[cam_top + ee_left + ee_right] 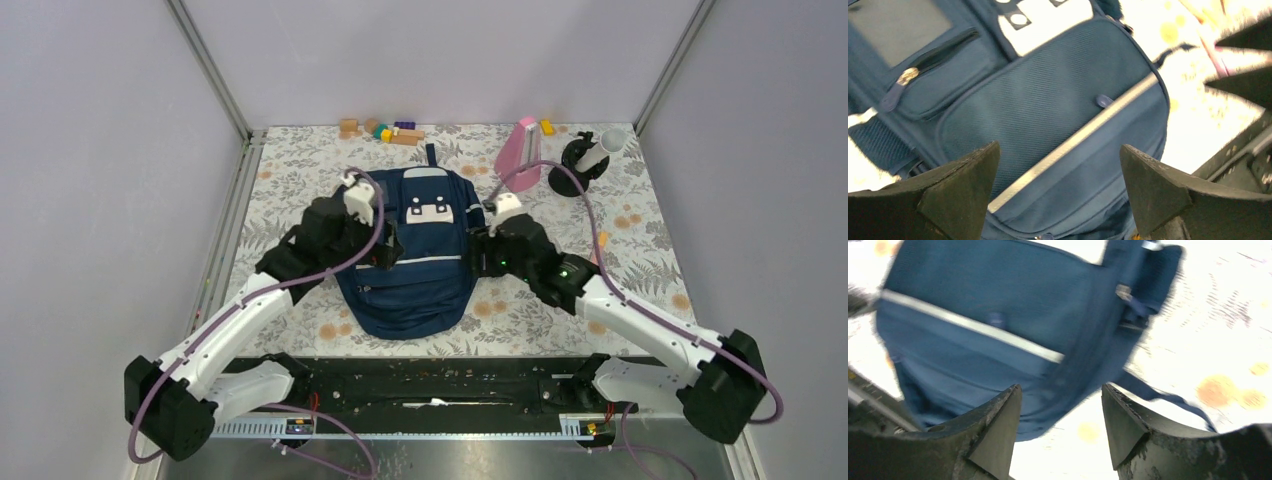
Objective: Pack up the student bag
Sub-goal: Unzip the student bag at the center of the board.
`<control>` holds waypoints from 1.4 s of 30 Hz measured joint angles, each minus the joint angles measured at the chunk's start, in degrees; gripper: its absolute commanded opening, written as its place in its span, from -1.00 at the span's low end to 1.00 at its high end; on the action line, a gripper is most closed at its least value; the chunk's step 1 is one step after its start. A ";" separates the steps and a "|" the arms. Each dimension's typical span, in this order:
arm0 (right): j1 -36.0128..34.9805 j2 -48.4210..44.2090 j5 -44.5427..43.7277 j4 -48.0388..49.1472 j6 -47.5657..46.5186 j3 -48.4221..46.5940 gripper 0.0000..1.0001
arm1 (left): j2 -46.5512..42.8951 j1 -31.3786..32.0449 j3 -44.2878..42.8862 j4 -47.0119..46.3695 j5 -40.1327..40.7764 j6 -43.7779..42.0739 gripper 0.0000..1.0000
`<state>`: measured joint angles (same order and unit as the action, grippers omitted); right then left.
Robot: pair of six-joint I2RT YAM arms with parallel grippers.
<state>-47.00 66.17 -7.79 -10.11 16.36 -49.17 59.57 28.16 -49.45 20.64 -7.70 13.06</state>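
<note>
The student bag (405, 285) lies flat in the middle of the tabletop (640, 230), front side up, with its carry loop pointing toward the far wall and its bottom end toward the arm bases. It is navy, with a white patch (428, 211) on the upper front pocket and a pale stripe (420, 260) running across the lower pocket. From the left wrist view a small zip pull (907, 76) sits at the end of a pocket zip. From the right wrist view a strap (1168, 400) trails off the bag's edge onto the flowered cloth.

The two arms flank the bag. The left gripper (1058, 150) hangs over the bag's left side, its fingers spread wide with only the fabric and the stripe showing below the gap; nothing is pinched. The right gripper (1061, 387) is at the bag's right edge, fingers likewise apart and holding nothing, with the bag's rim and some tabletop visible between them. Both wrist views are a bit blurred.

Further out, along the far edge, there is a little cluster of coloured blocks (385, 130) behind the bag. To the right of that stands a pink object (518, 152) with a small yellow block (547, 127) just behind it. Next comes a black stand (578, 165) with a white cup-like piece (612, 138) close by in the far right corner. All of these sit off the bag.
</note>
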 measured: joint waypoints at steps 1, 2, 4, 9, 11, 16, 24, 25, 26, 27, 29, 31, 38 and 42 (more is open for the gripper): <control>2.45 -1.60 0.15 0.13 0.22 2.01 0.36 | -0.07 2.27 0.04 0.28 -0.02 -1.90 0.86; 4.92 -3.08 0.28 0.15 0.44 3.80 0.37 | -0.15 4.46 0.15 0.42 -0.09 -3.76 0.86; 9.94 -5.27 0.90 0.24 0.94 6.58 0.38 | -0.24 8.37 0.31 0.42 -0.52 -6.97 0.87; 20.26 -6.93 3.19 1.44 2.16 11.72 0.37 | 1.07 14.69 0.31 1.64 0.59 -12.72 0.87; 22.82 -6.99 4.52 1.99 2.67 13.51 0.37 | 2.69 16.15 0.31 2.58 1.40 -14.19 0.87; 25.66 -8.76 6.99 2.27 3.85 17.03 0.37 | 6.75 21.35 0.31 4.17 8.39 -17.11 0.85; 26.05 -13.38 8.94 3.56 5.05 18.64 0.37 | 9.68 24.24 -0.09 5.09 22.38 -18.56 0.34; 26.05 -13.81 8.96 3.61 5.14 18.93 0.38 | 9.84 24.33 -0.33 5.16 23.80 -18.58 0.35; 26.10 -14.25 8.94 3.61 5.18 19.26 0.38 | 9.88 24.57 -0.46 5.11 24.76 -18.58 0.35; 26.14 -14.64 8.94 3.56 5.25 19.58 0.38 | 9.88 24.79 -0.57 5.07 25.79 -18.53 0.35; 26.21 -15.08 8.94 3.45 5.35 19.93 0.38 | 9.86 24.83 -0.70 4.85 27.36 -18.36 0.35; 26.34 -15.30 8.90 3.30 5.35 20.11 0.37 | 9.66 24.81 -0.70 4.66 28.26 -18.16 0.33; 26.95 -15.56 6.34 2.21 6.54 20.22 0.47 | 8.90 24.83 -0.85 3.50 31.04 -17.66 0.03; 27.76 -15.98 3.15 1.14 7.50 20.37 0.57 | 10.27 24.83 -1.88 3.72 30.95 -17.16 -0.29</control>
<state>-19.25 50.19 -4.64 -8.97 23.86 -28.80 69.84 52.99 -51.33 24.36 23.24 -4.10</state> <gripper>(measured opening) 0.760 0.492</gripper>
